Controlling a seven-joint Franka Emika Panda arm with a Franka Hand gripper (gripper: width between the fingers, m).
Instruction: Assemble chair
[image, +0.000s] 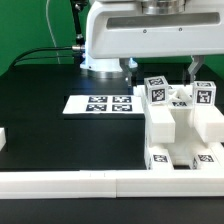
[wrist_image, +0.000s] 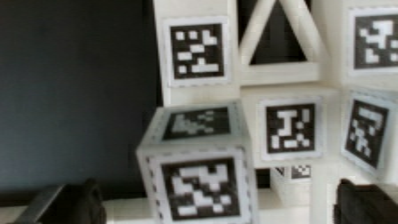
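**Tool spread above the chair parts**

Our tool (image: 160, 68) hangs just above the chair (image: 181, 125), and we see its two dark fingers (image: 193, 68) set well apart, one on each side of the upper parts, with nothing pinched between them. From the wrist view we catch the same fingers (wrist_image: 71, 203) as dark blurred shapes at the edge of the picture, with the tagged parts close ahead of them; we cannot tell from there whether either finger touches plastic.

We find the chair on the black desk (image: 40, 120) toward the exterior view's right, its base just beside the long white border rail (image: 70, 182) that runs along the near edge. We count several chunky white pieces standing together, each carrying black-and-white square tags, the topmost tags facing up near the tool. In the wrist view the chair (wrist_image: 267, 110) fills most of the frame: one tagged block sits tilted in front, upright tagged pieces rise behind it.

We see the marker board (image: 100, 103) lying flat on the desk, at the exterior view's left of the chair and apart from it. We also notice a small white piece (image: 3, 138) at the far left edge of the exterior view.
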